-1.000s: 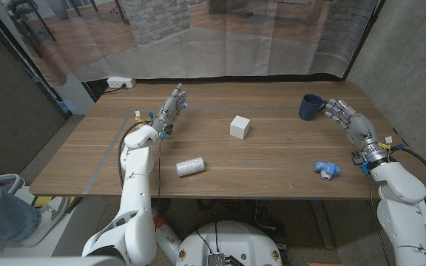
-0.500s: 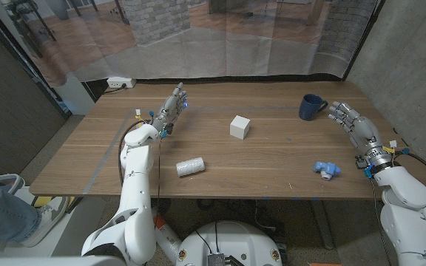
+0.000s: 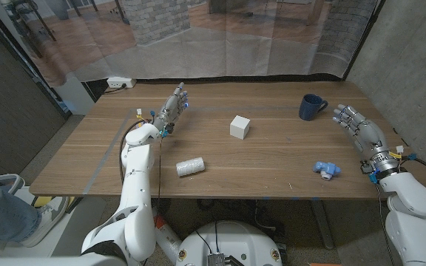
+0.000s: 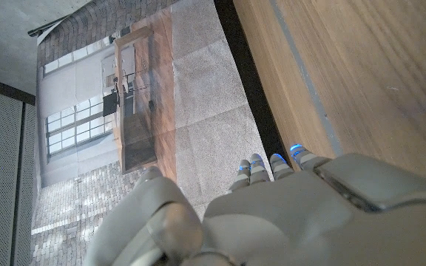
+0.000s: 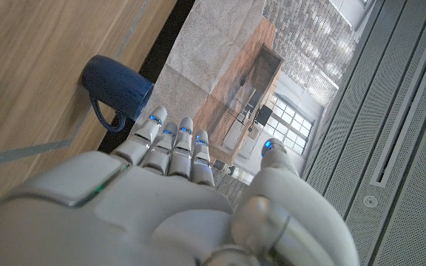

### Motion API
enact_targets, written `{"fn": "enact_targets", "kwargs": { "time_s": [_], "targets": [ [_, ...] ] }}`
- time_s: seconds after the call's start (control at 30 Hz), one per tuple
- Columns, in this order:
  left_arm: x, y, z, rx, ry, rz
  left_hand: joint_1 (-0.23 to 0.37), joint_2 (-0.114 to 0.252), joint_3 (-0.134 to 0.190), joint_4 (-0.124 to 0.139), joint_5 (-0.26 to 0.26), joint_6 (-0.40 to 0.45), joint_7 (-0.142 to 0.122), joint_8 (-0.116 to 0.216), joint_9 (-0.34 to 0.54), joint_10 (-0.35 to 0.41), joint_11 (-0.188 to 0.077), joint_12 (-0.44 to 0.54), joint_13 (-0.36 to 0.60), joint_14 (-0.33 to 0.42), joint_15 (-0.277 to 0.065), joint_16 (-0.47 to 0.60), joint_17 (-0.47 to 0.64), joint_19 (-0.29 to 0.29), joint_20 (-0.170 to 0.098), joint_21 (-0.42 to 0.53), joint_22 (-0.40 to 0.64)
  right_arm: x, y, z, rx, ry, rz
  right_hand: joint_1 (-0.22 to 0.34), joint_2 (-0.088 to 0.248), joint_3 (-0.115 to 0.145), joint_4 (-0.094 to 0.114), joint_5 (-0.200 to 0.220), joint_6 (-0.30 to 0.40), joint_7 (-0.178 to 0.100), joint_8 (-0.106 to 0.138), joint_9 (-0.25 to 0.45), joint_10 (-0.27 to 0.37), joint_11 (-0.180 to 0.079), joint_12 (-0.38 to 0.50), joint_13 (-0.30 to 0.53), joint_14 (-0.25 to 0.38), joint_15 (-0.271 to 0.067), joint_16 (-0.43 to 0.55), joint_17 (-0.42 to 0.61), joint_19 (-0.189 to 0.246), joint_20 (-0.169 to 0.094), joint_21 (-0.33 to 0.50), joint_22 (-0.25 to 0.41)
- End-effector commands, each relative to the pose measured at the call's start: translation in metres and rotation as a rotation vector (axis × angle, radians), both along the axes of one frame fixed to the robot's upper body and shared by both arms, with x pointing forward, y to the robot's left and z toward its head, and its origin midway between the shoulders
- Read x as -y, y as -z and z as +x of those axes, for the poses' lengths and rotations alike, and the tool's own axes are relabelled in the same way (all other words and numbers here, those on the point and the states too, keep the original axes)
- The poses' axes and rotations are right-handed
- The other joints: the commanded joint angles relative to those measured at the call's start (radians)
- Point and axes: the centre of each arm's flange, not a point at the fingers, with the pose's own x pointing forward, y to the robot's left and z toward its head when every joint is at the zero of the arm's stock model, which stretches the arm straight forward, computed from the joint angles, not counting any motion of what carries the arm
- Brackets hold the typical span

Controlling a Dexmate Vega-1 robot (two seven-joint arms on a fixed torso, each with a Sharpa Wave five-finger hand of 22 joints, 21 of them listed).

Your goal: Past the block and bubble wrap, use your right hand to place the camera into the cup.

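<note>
A small blue and white camera lies near the table's front right edge. The dark blue cup stands at the far right of the table, handle toward the right. My right hand hovers open between the two, right of the cup and beyond the camera, touching neither. A white block sits at the table's middle and a roll of bubble wrap lies toward the front. My left hand is raised open at the far left, holding nothing.
The wooden table ends close behind the cup at a printed backdrop showing a room. A white power strip lies on the table at the far left corner. A person's leg is at the picture's lower left.
My right hand has drifted to the right and slightly nearer, away from the cup. The left hand and the objects have not moved.
</note>
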Motion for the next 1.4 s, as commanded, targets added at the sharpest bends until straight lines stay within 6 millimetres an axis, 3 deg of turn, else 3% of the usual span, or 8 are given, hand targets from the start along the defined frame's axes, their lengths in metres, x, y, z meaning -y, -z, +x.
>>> {"fn": "enact_targets", "kwargs": {
  "time_s": [0.03, 1.4],
  "targets": [
    [0.002, -0.002, 0.002, -0.003, 0.003, 0.007, 0.008, 0.005, -0.004, 0.001, 0.0, 0.001, 0.001, -0.002, 0.003, -0.004, -0.001, -0.002, 0.004, -0.001, -0.003, 0.003, 0.005, -0.006, 0.006, -0.003, 0.003, 0.003, 0.016, -0.007, -0.026, 0.009, -0.001, 0.015, 0.001, 0.002, -0.007, -0.001, 0.01, 0.0, 0.005, 0.004, 0.01, 0.003, 0.003, 0.001, 0.007, -0.002, 0.002, 0.005, 0.008, -0.032, -0.004, 0.002],
    [0.011, -0.003, 0.005, -0.015, 0.009, 0.013, 0.012, 0.01, -0.011, 0.001, -0.001, -0.003, -0.001, -0.004, 0.003, -0.006, -0.003, -0.003, 0.004, -0.001, -0.003, 0.002, 0.005, -0.008, 0.008, -0.003, 0.003, 0.013, 0.039, -0.036, -0.011, 0.011, 0.049, 0.025, 0.003, 0.003, -0.01, 0.0, 0.021, -0.006, 0.006, 0.004, 0.02, -0.002, 0.003, 0.002, 0.015, -0.005, -0.001, 0.005, 0.015, -0.032, -0.016, 0.003]
  ]
}}
